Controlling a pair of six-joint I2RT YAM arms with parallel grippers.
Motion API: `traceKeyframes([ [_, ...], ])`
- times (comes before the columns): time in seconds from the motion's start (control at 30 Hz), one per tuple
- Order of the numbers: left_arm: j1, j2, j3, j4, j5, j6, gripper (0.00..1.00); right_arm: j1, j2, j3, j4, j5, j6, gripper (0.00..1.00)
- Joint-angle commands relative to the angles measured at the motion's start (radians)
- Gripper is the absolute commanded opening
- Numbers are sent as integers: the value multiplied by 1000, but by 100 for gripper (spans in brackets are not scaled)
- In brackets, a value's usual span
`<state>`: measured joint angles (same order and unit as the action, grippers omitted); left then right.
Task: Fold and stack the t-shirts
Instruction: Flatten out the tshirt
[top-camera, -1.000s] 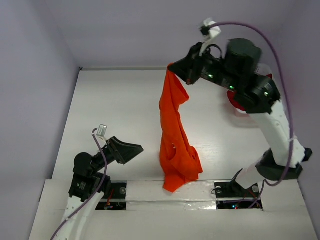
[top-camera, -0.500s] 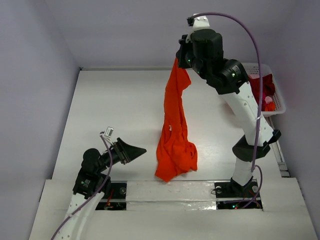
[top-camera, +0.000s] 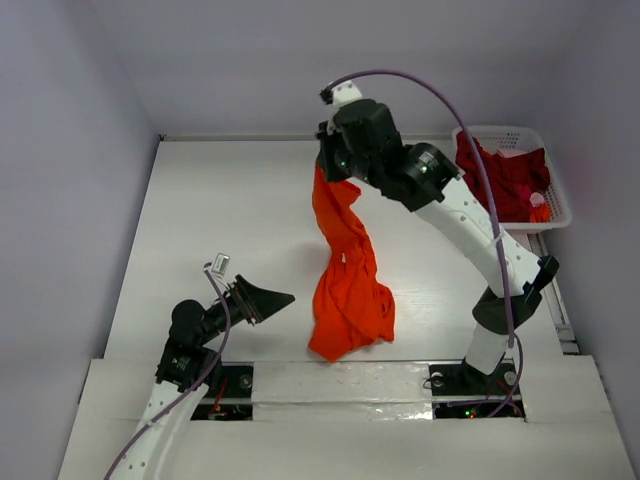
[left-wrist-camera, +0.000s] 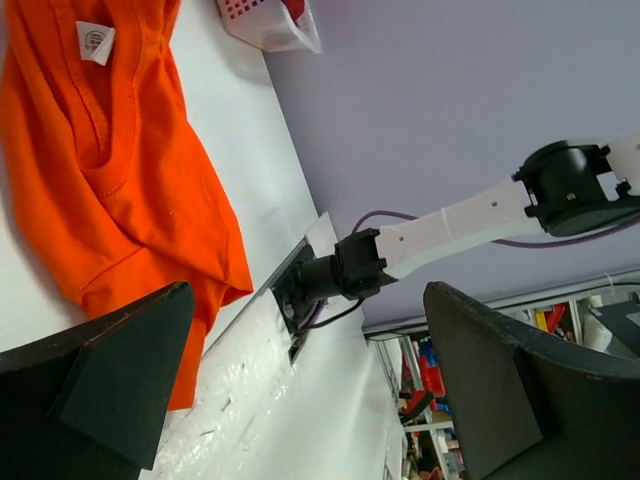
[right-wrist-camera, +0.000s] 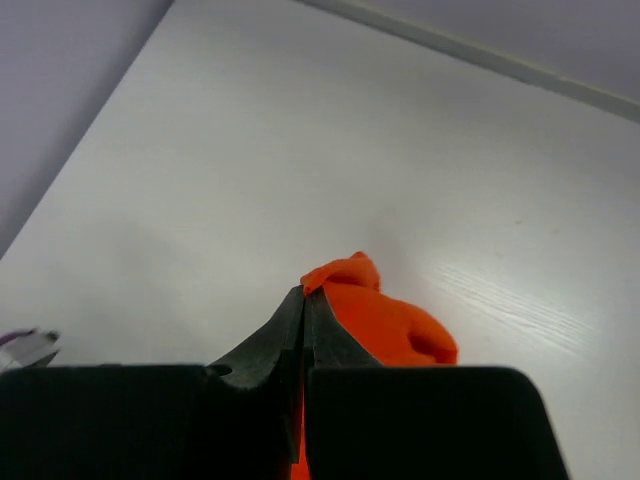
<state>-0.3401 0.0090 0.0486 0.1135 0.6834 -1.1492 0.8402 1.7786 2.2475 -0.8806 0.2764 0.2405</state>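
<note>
The orange t-shirt (top-camera: 348, 285) hangs as a twisted strip from my right gripper (top-camera: 326, 172), which is shut on its top edge above the middle of the table. The shirt's lower part lies bunched near the front edge. In the right wrist view the closed jaws (right-wrist-camera: 303, 296) pinch an orange fold (right-wrist-camera: 392, 325). My left gripper (top-camera: 276, 298) stands open and low, just left of the heap, touching nothing. Its wrist view shows the shirt (left-wrist-camera: 110, 170), neck label up, beyond the spread fingers (left-wrist-camera: 308, 300). The crimson t-shirt (top-camera: 505, 178) lies crumpled in the basket.
The white lattice basket (top-camera: 559, 212) stands at the table's back right corner; one corner of the basket (left-wrist-camera: 268, 28) also shows in the left wrist view. Purple walls close in the left, back and right sides. The right arm's base (top-camera: 488, 345) rises near the front edge.
My right arm has swung left and down with the orange shirt, so its top hangs lower and more cloth rests on the table. The left gripper has moved down.
</note>
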Motion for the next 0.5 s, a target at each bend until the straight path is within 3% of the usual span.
traceKeyframes([
  [0.0, -5, -33, 52, 16, -4, 46, 99, 131, -67, 26, 109, 18, -18, 0],
  [0.23, -5, -110, 195, -182, -90, 104, 99, 359, 129, 359, 49, 87, -75, 0],
  [0.33, -5, -132, 282, -287, -105, 146, 99, 467, 159, 363, 106, 125, -139, 0],
  [0.47, -5, -147, 362, -412, -133, 190, 99, 481, 174, 345, 140, 150, -138, 0],
])
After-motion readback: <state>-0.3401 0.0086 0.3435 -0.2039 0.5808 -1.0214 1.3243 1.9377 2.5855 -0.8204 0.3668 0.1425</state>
